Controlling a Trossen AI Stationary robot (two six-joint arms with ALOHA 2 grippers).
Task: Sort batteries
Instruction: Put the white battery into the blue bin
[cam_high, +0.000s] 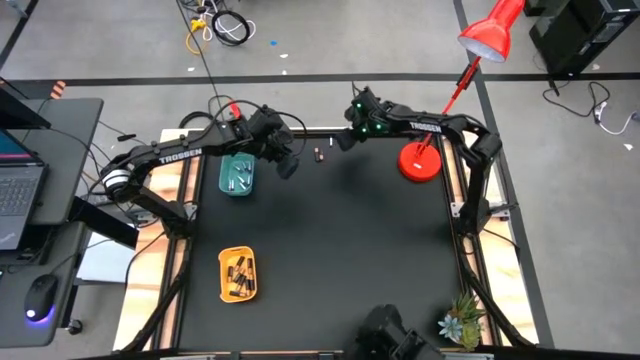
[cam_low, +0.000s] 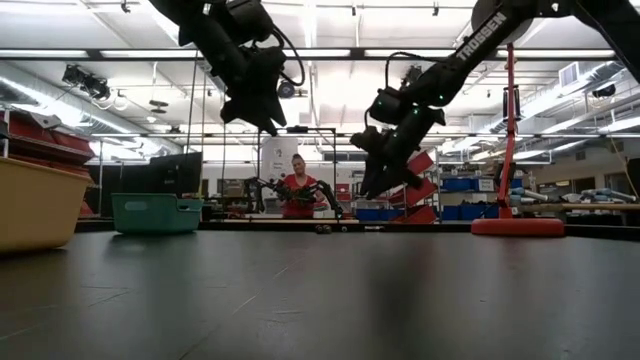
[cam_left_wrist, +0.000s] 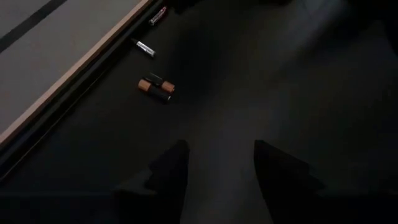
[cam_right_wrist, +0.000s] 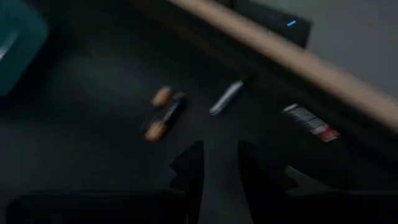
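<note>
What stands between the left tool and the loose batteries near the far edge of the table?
Nothing visible does. In the left wrist view, bare black mat lies between the open left tool and the copper-and-black batteries; the silver battery and red battery lie beyond them by the table edge.

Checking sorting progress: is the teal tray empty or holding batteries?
Holding some: the teal tray shows a few whitish batteries inside in the high view.
</note>
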